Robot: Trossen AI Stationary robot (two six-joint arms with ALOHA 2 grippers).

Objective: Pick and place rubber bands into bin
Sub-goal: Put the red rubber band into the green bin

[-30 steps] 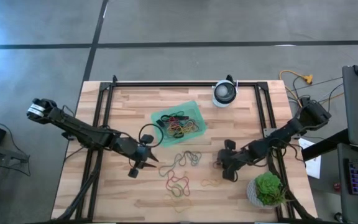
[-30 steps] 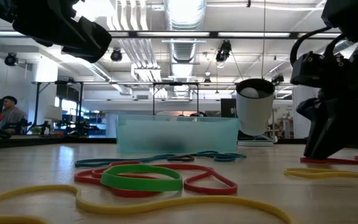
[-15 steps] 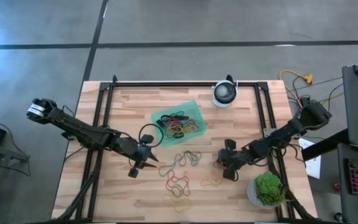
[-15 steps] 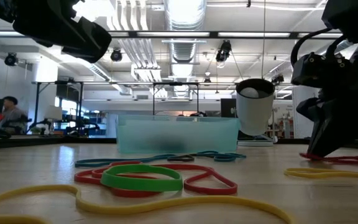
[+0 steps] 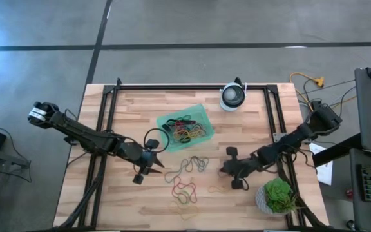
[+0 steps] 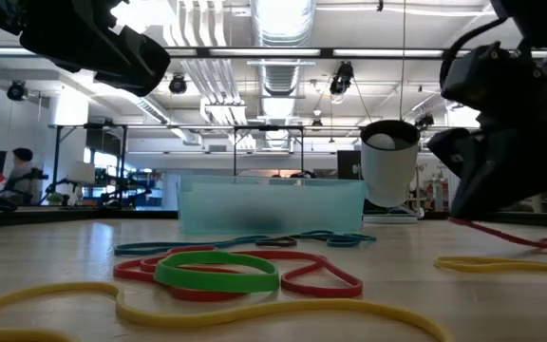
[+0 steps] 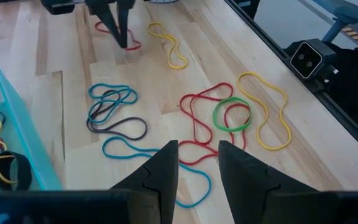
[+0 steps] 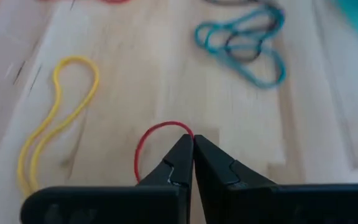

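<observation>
Bin (image 5: 199,113) holds tangled rubber bands (image 5: 185,129); right gripper (image 8: 190,155) pinches a red band (image 8: 146,144) (left jaws parted).

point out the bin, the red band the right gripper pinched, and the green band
bin (image 5: 203,114): high view, its far right rim
red rubber band (image 8: 143,144): right wrist view, loop's curved side
green rubber band (image 7: 232,114): left wrist view, on the ring's edge
</observation>
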